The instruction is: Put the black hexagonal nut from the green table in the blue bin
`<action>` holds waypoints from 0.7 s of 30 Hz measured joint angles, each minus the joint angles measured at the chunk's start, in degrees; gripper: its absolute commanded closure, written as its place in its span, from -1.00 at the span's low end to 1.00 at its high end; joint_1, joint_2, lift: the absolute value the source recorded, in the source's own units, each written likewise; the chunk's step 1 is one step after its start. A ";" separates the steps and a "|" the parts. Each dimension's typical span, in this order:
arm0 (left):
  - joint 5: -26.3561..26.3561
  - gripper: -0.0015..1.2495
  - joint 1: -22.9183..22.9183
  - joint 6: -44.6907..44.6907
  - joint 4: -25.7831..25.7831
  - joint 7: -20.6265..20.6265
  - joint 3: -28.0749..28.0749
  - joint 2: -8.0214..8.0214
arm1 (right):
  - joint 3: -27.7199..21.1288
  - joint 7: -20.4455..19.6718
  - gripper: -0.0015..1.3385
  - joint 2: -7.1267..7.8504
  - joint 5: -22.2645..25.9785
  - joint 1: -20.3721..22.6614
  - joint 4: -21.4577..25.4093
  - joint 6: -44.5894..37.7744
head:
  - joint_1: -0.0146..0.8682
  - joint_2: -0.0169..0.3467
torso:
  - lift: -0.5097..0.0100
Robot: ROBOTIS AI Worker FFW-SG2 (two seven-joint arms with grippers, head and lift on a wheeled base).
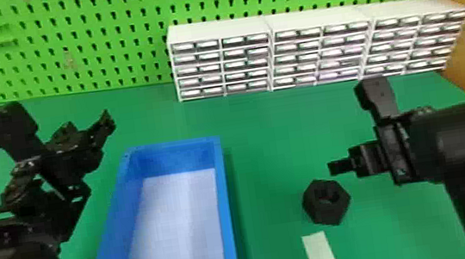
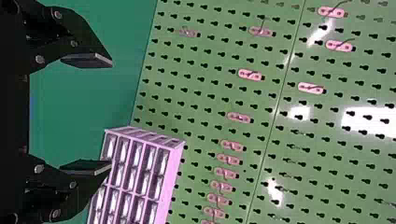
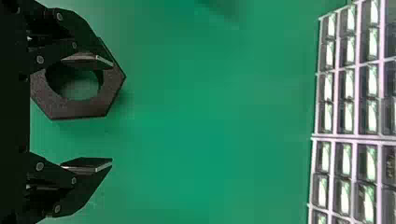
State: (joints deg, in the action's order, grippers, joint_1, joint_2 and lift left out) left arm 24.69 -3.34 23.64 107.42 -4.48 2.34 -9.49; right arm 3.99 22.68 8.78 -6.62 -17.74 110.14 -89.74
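Observation:
The black hexagonal nut [image 1: 326,202] lies on the green table, right of the blue bin [image 1: 225,210]. My right gripper [image 1: 339,166] is just behind and to the right of the nut, above the table. In the right wrist view my right gripper [image 3: 112,113] is open, one finger overlapping the view of the nut [image 3: 79,109]; nothing is held. My left gripper [image 1: 90,129] is parked above the table beyond the bin's left side. The left wrist view shows my left gripper [image 2: 112,113] open, with nothing between its fingers.
White drawer cabinets [image 1: 273,54] line the back of the table before a green pegboard [image 1: 102,41]. A pale strip [image 1: 322,255] lies on the table in front of the nut. White lining [image 1: 177,234] covers the bin's floor.

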 measured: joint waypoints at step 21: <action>0.19 -0.24 -0.09 0.00 -0.01 0.00 -0.21 0.00 | 0.69 0.00 -0.22 -0.10 -3.83 1.58 0.60 0.00 | 0.60 -0.86 | 0.59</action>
State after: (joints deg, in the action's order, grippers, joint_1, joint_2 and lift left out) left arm 24.88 -3.43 23.64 107.41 -4.48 2.13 -9.49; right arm 4.67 22.67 8.68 -10.45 -16.16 110.74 -89.74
